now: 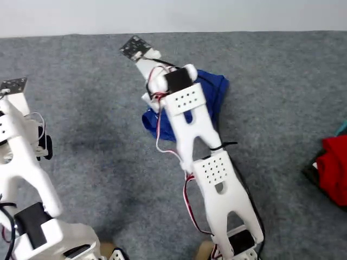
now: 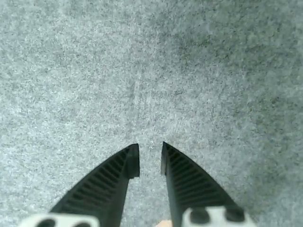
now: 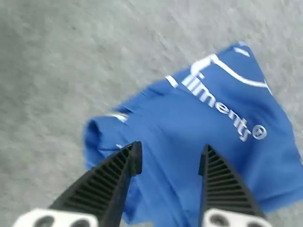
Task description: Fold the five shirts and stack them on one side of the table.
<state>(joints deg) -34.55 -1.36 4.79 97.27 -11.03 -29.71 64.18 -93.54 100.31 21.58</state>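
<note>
A blue shirt (image 1: pixel 214 89) with white print lies crumpled, partly folded, on the grey carpeted table (image 1: pixel 81 135), a little right of centre. The right arm (image 1: pixel 187 116) stretches over it and hides its middle. In the right wrist view my right gripper (image 3: pixel 170 158) hangs open just above the blue shirt (image 3: pixel 203 127), its fingers straddling the cloth without holding it. A red shirt (image 1: pixel 333 168) lies bunched at the right edge. My left gripper (image 2: pixel 149 158) is open by a narrow gap over bare carpet, with nothing between its fingers.
The left arm (image 1: pixel 24 162) stands at the table's left side. Dark and teal cloth (image 1: pixel 342 129) peeks out beside the red shirt at the right edge. Bare grey carpet spreads between the two arms and along the far side.
</note>
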